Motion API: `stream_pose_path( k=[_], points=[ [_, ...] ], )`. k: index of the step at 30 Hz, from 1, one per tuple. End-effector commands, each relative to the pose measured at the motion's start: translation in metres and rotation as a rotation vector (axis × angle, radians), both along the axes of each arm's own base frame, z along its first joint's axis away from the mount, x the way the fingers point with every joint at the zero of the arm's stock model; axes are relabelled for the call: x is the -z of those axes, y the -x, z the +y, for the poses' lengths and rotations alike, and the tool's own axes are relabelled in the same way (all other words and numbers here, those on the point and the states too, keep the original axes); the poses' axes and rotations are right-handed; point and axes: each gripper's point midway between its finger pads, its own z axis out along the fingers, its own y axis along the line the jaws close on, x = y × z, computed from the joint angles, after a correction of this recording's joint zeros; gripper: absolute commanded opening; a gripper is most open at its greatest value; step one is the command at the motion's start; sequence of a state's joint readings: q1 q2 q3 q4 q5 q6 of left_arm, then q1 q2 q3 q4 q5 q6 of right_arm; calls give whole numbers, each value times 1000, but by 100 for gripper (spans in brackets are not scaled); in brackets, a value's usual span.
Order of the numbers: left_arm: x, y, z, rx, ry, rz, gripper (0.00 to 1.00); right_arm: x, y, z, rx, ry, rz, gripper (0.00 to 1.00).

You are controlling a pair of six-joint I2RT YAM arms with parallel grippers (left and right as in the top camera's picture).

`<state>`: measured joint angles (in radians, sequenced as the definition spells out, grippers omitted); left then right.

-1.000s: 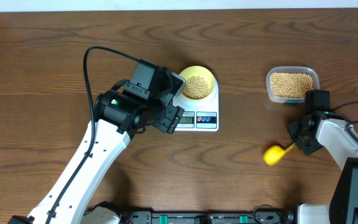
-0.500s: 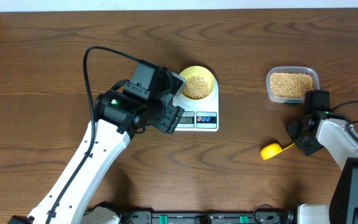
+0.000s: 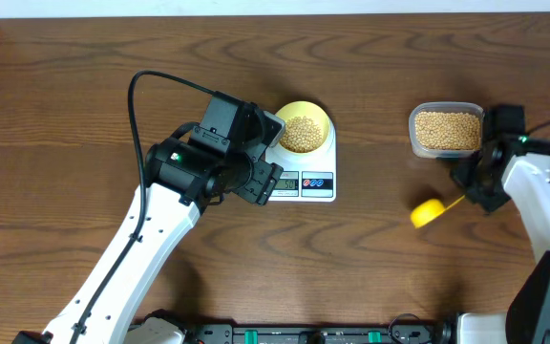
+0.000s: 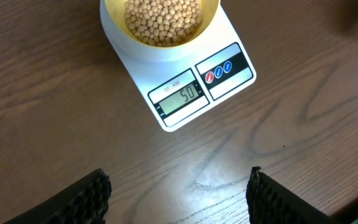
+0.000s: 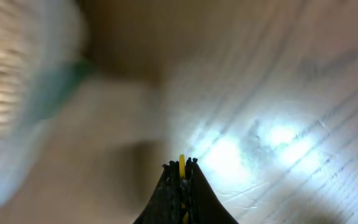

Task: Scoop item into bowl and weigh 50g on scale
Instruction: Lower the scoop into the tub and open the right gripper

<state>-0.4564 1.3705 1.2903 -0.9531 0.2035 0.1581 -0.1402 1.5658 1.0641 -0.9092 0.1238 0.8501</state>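
The pale-yellow bowl (image 3: pixel 304 128) full of beige beans (image 3: pixel 302 133) stands on the white scale (image 3: pixel 304 177). In the left wrist view the bowl (image 4: pixel 160 25) sits on the scale (image 4: pixel 185 87), whose display (image 4: pixel 180 96) reads 50. My left gripper (image 4: pixel 178 196) is open and empty, just in front of the scale. My right gripper (image 3: pixel 467 196) is shut on the handle of the yellow scoop (image 3: pixel 428 211), whose head hangs over the table left of it. The handle (image 5: pixel 181 167) shows between the shut fingers.
A clear plastic tub (image 3: pixel 448 130) of beans stands at the back right, just above my right gripper. It shows as a blur at the left of the right wrist view (image 5: pixel 23 93). The left arm (image 3: pixel 151 239) stretches from the front edge to the scale.
My right gripper has moved back and to the right toward the tub, carrying the scoop with it. The left arm, scale and bowl have not moved.
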Motion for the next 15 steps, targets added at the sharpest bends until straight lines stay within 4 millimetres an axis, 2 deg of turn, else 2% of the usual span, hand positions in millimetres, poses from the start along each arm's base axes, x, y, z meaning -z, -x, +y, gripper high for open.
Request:
stream_pose_path(
  k=[1, 5, 9, 12, 15],
  points=[
    [-5, 1, 1, 7, -1, -21, 73, -45, -27, -6, -83, 42, -119, 1],
    [-5, 1, 1, 7, -1, -21, 73, -88, -54, -10, -176, 90, -220, 1],
    [-5, 1, 1, 7, -1, -21, 73, -122, -78, -13, -297, 158, -309, 1],
    [-5, 1, 1, 7, -1, -21, 73, -133, -92, -15, -394, 220, -353, 1],
    [-5, 1, 1, 7, -1, -21, 73, -134, -101, -17, -469, 264, -361, 1]
  ],
)
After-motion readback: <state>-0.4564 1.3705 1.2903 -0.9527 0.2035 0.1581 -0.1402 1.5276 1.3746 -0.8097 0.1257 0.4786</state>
